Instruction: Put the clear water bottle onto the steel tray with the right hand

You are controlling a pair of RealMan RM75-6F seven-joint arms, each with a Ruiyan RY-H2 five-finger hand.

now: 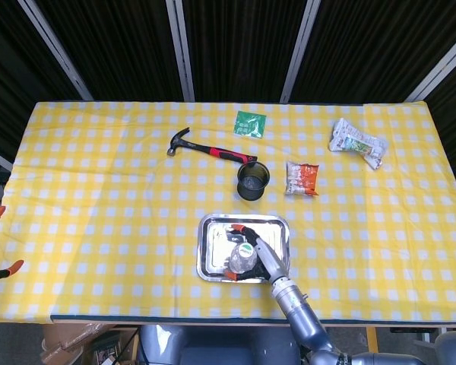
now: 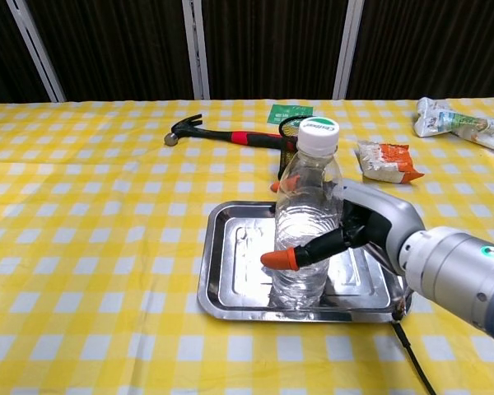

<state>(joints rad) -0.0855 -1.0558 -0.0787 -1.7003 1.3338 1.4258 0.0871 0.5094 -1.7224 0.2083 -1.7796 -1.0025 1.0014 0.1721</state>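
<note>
The clear water bottle [image 2: 303, 234] with a white cap stands upright on the steel tray [image 2: 230, 280], toward the tray's front edge. My right hand [image 2: 364, 234] is just right of the bottle, with its orange-tipped fingers [image 2: 278, 259] spread wide on either side of it and no longer wrapped around it. From the head view the bottle [image 1: 244, 255] sits in the lower middle of the tray [image 1: 211, 228], and the right hand [image 1: 261, 256] flanks it with fingertips well apart. My left hand shows only at the far left edge of the head view.
Beyond the tray stand a black mesh cup [image 1: 253, 180] and a red-handled hammer [image 1: 209, 149]. An orange snack packet [image 1: 302, 178], a green sachet [image 1: 249, 122] and a white bag [image 1: 357, 142] lie at the back right.
</note>
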